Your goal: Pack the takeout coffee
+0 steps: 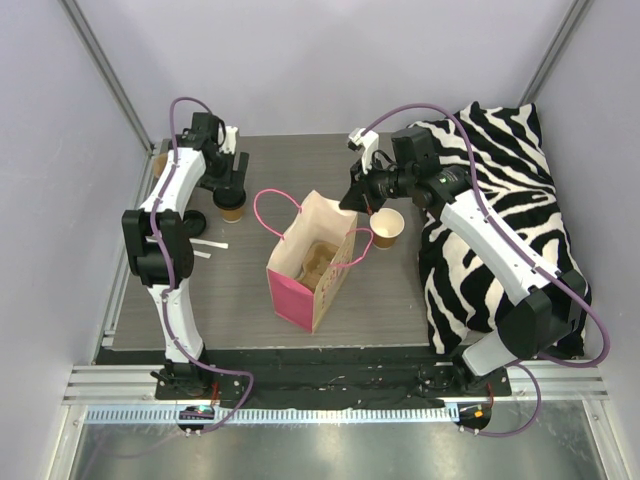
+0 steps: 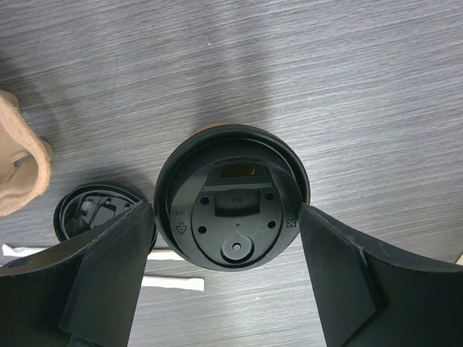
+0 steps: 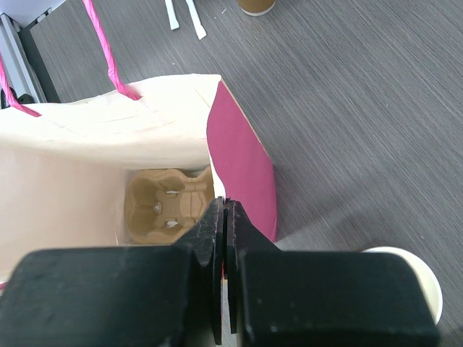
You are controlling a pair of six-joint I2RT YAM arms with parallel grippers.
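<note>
Grey wood-grain desk (image 1: pixel 250 300) is shared by an open pink bag (image 1: pixel 290 295) at centre, a pulp carrier (image 3: pixel 168 206) on its floor, and the lidded cup (image 2: pixel 231 206) back left. The right jaws are pressed together at the bag's rim; the left jaws are spread around the cup, which should be squeezed gently and kept upright

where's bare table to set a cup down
Bare table lies behind the pink bag, and in front between bag and zebra cloth. Crowded: the left side around the lidded cup, spare lid and sticks; also the bag-to-open cup gap.
</note>
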